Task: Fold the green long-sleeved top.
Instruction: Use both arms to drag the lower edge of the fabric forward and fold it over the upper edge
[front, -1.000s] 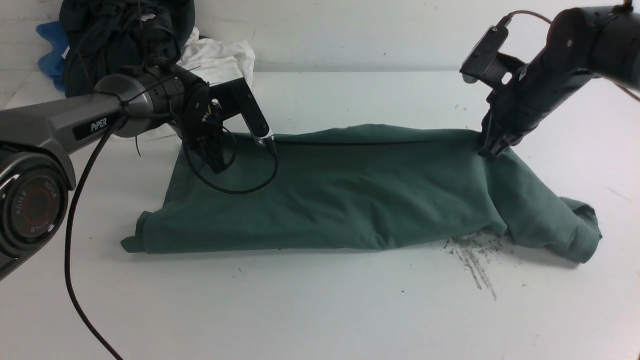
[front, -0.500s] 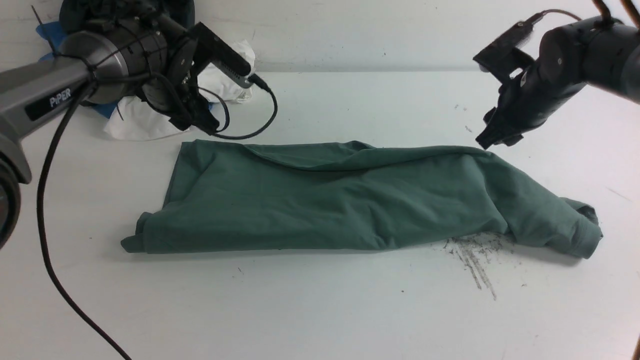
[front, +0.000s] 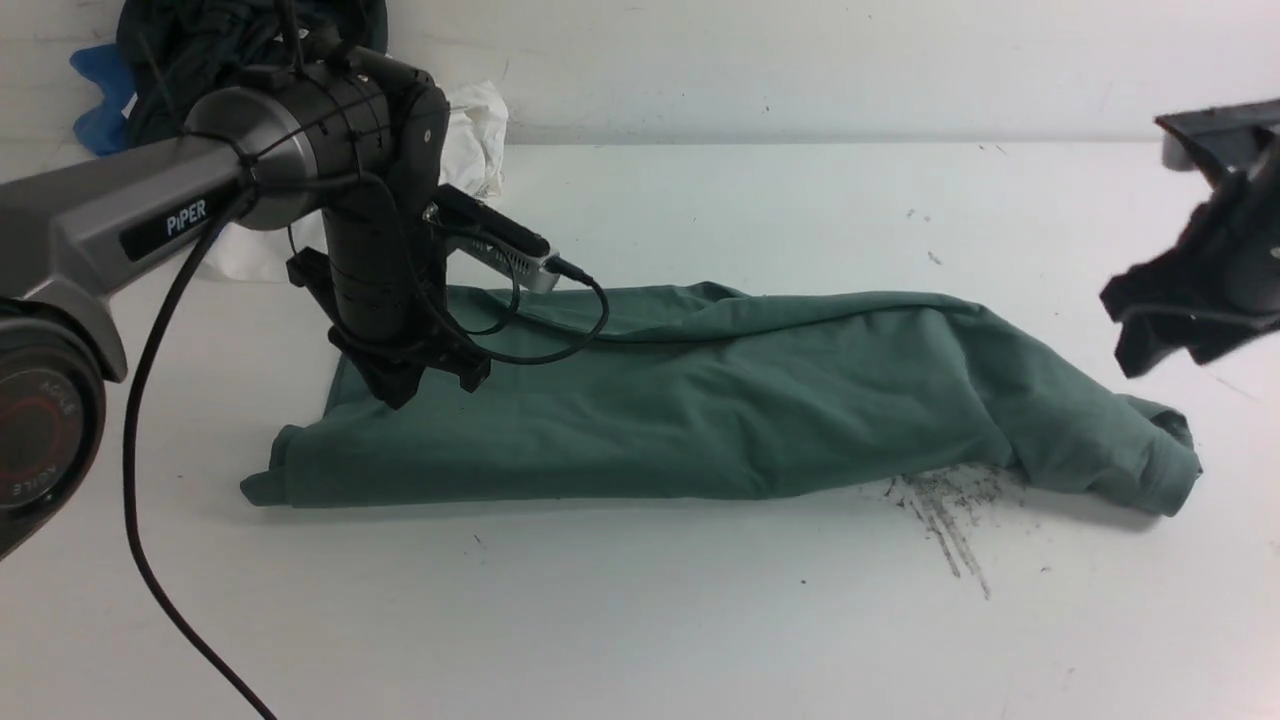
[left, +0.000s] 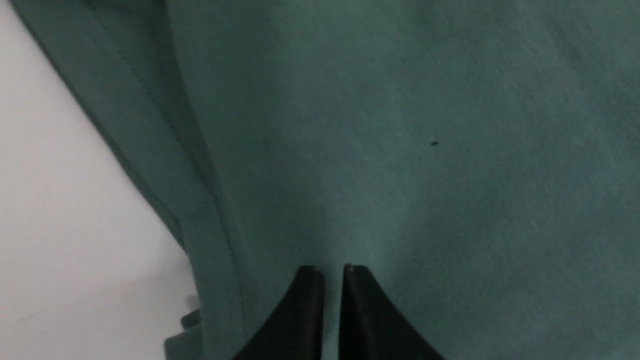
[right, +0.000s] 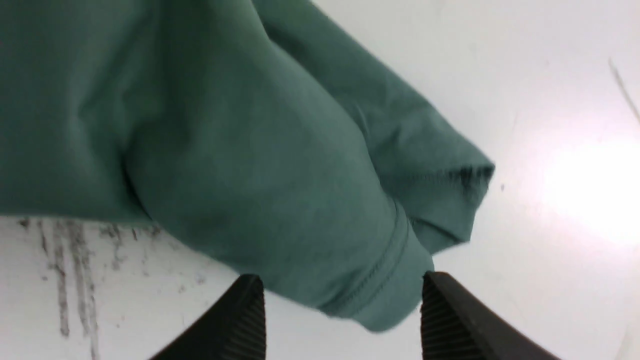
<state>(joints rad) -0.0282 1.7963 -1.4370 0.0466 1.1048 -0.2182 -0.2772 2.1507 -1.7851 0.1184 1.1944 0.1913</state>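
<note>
the green long-sleeved top is soft, matt knit cloth, its hem stitched beside the left gripper, whose fingers look smooth black plastic. the right gripper has ribbed, matt black pads. under both, the table is smooth white, scuffed grey.

Item: green long-sleeved top. Muted sage-green cloth, folded lengthwise into one long band. It lies flat across the white table, running left to right. The left end is squared off and fairly smooth. The right end is bulkier and rumpled, with a ribbed edge at its tip.
</note>
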